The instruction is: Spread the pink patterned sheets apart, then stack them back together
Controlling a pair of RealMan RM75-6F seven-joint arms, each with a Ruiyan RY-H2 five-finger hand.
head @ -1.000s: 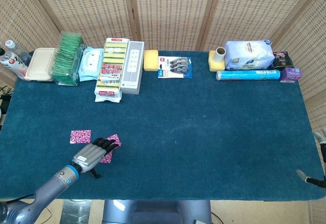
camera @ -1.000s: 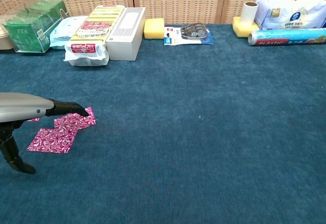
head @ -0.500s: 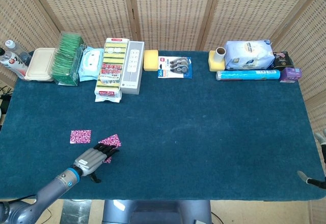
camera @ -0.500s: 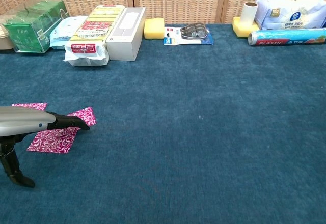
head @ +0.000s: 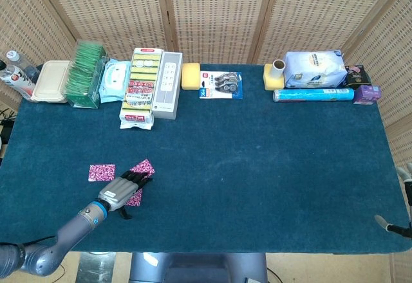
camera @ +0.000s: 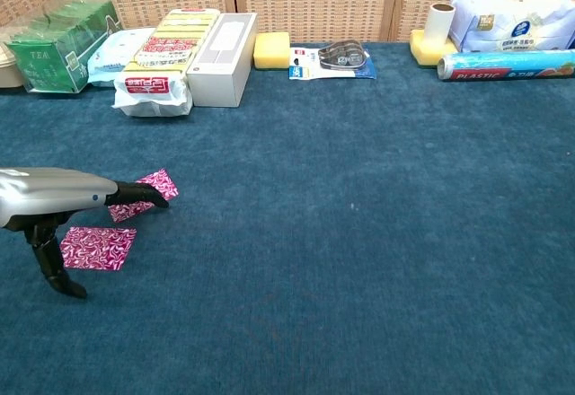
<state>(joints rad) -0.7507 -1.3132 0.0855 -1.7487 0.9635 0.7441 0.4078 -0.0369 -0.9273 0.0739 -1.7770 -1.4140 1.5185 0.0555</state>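
**Sheets nearly spread, stacking not begun**

My left hand (head: 123, 190) lies flat and low over the cloth, fingers together and stretched forward, their tips pressing on the far sheet (head: 143, 166); I pinch nothing. In the chest view that sheet (camera: 154, 186) shows just past my fingertips (camera: 153, 199), partly covered by them. A second sheet (camera: 97, 247) lies right under my palm, toward me, and from the chest view it looks apart from the far one. A third (head: 102, 172) sits just to my left, apart from both. So I judge the spreading about done: three pieces, each showing its own outline. Gathering them into one pile is all left to do.

My right hand is barely in view at the table's near right corner; I cannot tell whether it is open or closed.

The sheets are thin, flat, oblong, pink with a fine dark-and-white swirl print. They lie limp on the table (head: 257, 167), whose dark teal cover looks napped like felt, likely to grip thin paper.
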